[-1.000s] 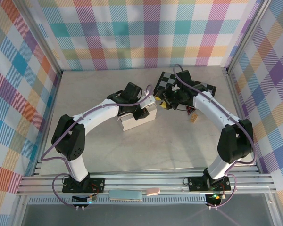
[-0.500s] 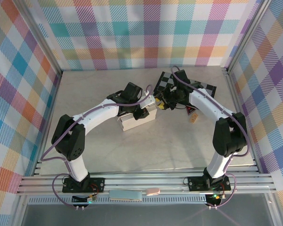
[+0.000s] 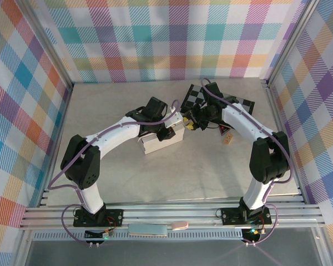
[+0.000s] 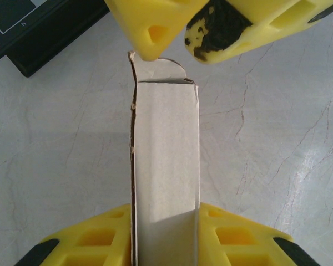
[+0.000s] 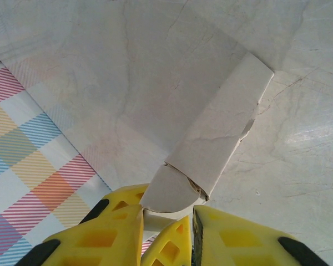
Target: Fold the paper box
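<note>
White cardboard paper box (image 4: 166, 144) lies mid-frame on the grey table (image 4: 266, 138), met at both ends.
At the bottom edge the left gripper (image 4: 165, 213) clamps its sides. At the top the right gripper (image 4: 177, 52) straddles the rounded end flap (image 4: 162, 69); whether it pinches cannot be told. A push off the crease line could tear the thin flap or twist the box from the clamp.

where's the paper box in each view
top external: paper box at table centre, under the left gripper
left wrist: paper box bottom centre, running upward between left gripper's fingers
right wrist: paper box slanting from bottom centre to upper right
shared landmark: right gripper at its flap end
</note>
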Controlling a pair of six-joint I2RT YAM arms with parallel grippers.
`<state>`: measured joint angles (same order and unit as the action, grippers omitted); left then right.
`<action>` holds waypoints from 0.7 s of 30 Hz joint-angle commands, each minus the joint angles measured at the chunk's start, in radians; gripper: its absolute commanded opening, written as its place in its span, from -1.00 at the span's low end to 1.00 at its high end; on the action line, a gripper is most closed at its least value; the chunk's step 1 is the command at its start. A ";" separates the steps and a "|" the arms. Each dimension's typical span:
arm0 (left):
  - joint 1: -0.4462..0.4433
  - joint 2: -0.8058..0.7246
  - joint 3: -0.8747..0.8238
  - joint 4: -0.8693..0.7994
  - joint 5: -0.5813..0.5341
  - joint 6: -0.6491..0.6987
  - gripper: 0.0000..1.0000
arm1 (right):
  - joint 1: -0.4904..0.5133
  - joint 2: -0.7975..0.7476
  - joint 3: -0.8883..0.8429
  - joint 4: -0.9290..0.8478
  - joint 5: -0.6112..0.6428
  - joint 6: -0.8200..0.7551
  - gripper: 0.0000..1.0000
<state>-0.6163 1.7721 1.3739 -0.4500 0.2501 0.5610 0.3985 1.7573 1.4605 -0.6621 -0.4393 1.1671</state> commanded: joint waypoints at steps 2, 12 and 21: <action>0.010 0.024 0.013 -0.055 0.000 -0.007 -0.47 | -0.003 -0.013 0.016 -0.006 0.021 -0.004 -0.41; 0.010 0.026 0.014 -0.052 -0.002 -0.007 -0.47 | 0.002 0.029 0.066 0.003 0.014 -0.007 -0.37; 0.010 0.025 0.014 -0.052 -0.005 -0.007 -0.47 | 0.013 0.055 0.058 0.008 -0.008 -0.017 -0.44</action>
<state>-0.6163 1.7721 1.3746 -0.4500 0.2497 0.5610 0.4023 1.8038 1.5032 -0.6518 -0.4316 1.1660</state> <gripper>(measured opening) 0.267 0.283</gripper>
